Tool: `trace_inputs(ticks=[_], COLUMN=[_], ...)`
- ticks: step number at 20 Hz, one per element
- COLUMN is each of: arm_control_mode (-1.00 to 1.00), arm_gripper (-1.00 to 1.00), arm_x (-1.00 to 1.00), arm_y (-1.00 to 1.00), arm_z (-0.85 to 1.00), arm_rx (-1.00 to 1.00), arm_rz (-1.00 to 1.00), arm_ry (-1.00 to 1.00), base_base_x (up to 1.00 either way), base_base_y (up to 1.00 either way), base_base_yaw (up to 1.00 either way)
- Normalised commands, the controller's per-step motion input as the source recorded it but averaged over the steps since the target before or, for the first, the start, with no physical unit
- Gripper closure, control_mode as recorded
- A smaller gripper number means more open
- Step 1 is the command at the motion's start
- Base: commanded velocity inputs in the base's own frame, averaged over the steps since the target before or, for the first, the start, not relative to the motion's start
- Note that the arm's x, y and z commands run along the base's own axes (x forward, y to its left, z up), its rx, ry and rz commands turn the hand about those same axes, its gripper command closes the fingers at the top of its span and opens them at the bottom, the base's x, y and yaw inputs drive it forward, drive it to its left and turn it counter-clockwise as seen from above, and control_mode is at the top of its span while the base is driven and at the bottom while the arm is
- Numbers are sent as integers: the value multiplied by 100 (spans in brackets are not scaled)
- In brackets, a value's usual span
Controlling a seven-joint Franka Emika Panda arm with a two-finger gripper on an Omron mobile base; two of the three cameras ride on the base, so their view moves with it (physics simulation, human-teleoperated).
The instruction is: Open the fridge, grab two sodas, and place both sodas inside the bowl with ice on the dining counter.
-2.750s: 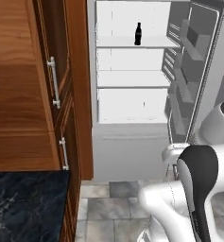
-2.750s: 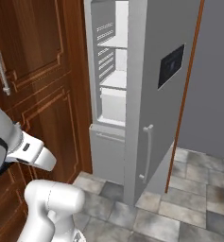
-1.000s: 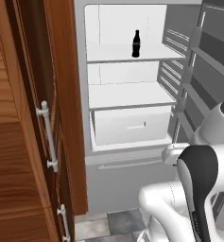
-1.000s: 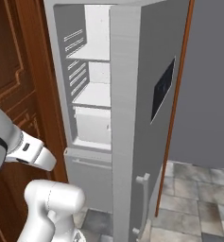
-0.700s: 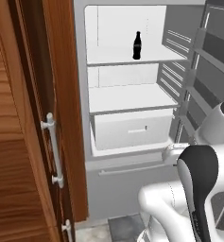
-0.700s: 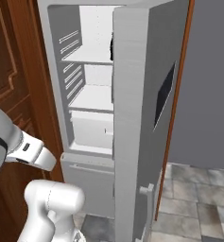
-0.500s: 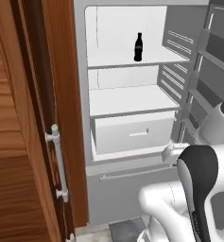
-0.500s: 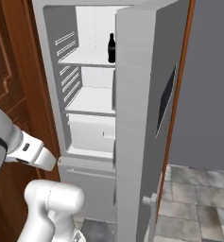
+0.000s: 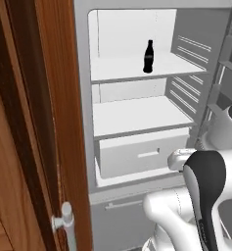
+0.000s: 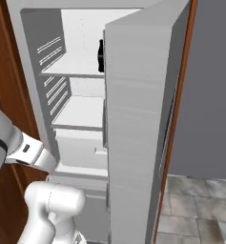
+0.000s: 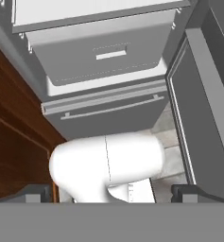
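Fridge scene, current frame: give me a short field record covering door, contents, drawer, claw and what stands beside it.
fridge: door swung open, white shelved interior exposed
bottle: black, upright on the top shelf
drawer: white, closed, under the second shelf
claw: open, holding nothing, pointing at the fridge's lower front
cabinet: brown wood, left of the fridge

The glossy white, rounded robot arm point(image 9: 174, 215) consists of smooth tubular link shells. A curved black joint cover point(image 9: 205, 186) with fine white lettering sits between two shells. In the right base view, a tapered white link point(image 10: 31, 152) carries a small dark marking beside a dark joint band.
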Motion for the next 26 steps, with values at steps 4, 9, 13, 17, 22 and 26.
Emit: trace_inputs(ticks=[4,9,13,17,22,26], arm_control_mode=[100,100,100,-100,-100,-100], arm_gripper=[-100,-100,-100,-100,-100,-100], arm_x=[0,0,0,-4,-29,-7], arm_y=[0,0,0,-3,-7,-4], arm_z=[0,0,0,4,46,72], arm_rx=[0,0,0,0,-3,-5], arm_rz=[0,0,0,4,10,6], arm_ry=[0,0,0,-22,-60,-54], base_base_x=[63,63,48,4,0,0], base_base_y=[12,7,0,0,0,0], base_base_yaw=[-11,-6,0,1,0,0])
